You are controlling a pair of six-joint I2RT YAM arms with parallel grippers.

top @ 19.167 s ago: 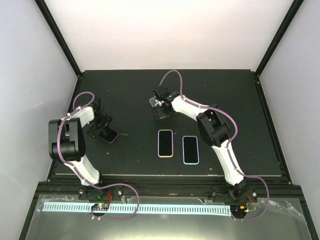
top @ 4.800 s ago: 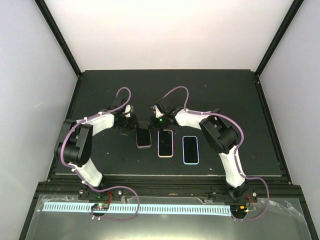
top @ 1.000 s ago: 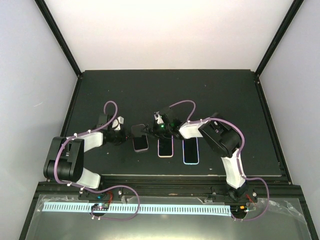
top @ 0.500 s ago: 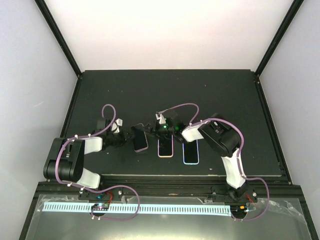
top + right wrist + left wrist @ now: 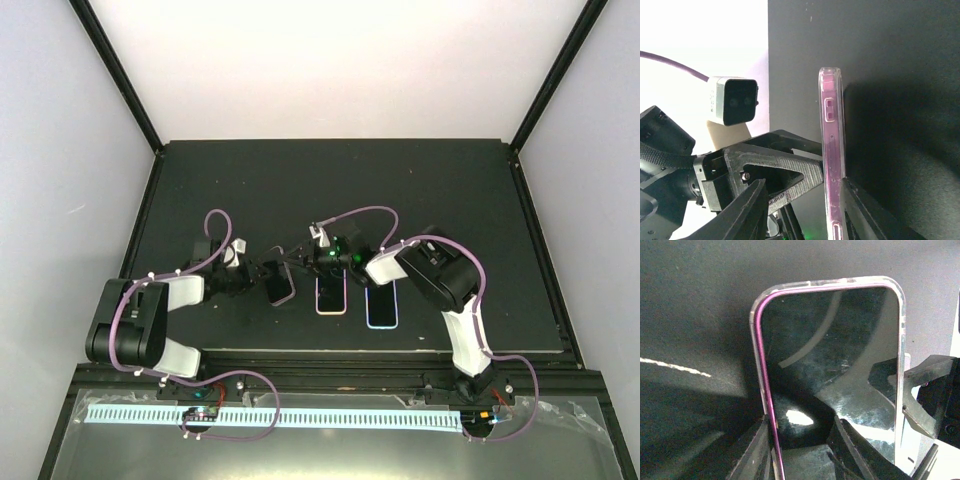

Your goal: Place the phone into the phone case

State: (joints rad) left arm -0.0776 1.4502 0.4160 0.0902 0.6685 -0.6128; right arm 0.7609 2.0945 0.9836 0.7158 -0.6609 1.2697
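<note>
Left gripper part-open, nothing clamped; fingers used only as prop. Right gripper slack astride edge. Between both: purple-edged glossy phone, seen wrapped by clear plastic case, laid screen up, likely for seating corners.

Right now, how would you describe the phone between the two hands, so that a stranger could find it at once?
On the black table, three phones form a row near the front centre. Take the leftmost phone, between the left hand and the right hand. It sits askew, purple-edged in a clear case, while the pink-rimmed phone and the blue-rimmed phone lie straight.
</note>
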